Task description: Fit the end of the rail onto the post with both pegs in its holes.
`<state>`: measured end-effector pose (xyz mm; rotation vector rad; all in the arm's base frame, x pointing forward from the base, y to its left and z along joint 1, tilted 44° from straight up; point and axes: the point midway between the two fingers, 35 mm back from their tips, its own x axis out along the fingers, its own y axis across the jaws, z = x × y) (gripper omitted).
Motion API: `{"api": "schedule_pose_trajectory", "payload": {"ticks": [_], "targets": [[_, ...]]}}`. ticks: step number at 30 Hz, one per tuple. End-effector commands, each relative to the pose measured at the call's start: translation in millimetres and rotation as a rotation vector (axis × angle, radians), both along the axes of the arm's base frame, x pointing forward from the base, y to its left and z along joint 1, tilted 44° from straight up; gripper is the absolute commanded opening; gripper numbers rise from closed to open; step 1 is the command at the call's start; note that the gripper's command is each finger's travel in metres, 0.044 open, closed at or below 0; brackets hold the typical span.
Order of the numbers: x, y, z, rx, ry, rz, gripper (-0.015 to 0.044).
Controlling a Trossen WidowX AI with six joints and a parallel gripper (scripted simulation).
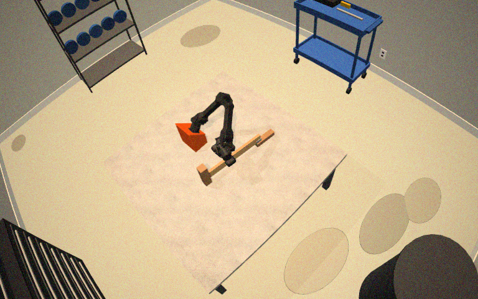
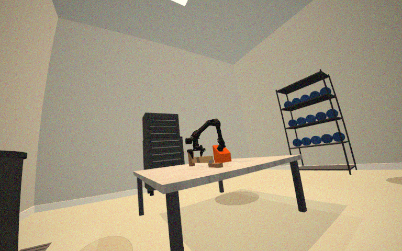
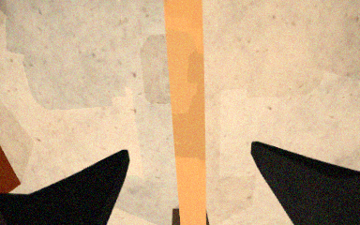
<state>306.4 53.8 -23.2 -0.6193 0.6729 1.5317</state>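
Observation:
The wooden rail [image 1: 246, 149] [image 2: 204, 159] [image 3: 187, 70] looks about level. Its near end is at the short post [image 1: 205, 176] [image 2: 191, 160]; no gap or bare peg shows between them, but the pegs and holes cannot be made out. Its far end is at the bracket on the low footboard block [image 1: 266, 137] [image 2: 215, 164]; how deep it sits there is too small to tell. My gripper [image 2: 197, 156] [image 3: 189, 151] is wide open, with one finger on each side of the rail nearer the post and space between each finger and the wood in the wrist view.
The arm rises from an orange base block [image 1: 194, 141] [image 2: 222, 155] beside the rail on the table [image 1: 168, 211] [image 2: 246, 169]. The table's edge runs beyond the footboard block. A blue cart [image 1: 331, 58], a shelf rack [image 1: 112, 63] and dark drawers [image 2: 162, 148] stand away from the table.

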Motion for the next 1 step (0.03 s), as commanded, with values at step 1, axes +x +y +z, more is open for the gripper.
{"api": "schedule_pose_trajectory", "payload": {"ticks": [1], "targets": [[-0.5,0.4,0.6,0.001,0.004,-0.002,0.0440]]}}
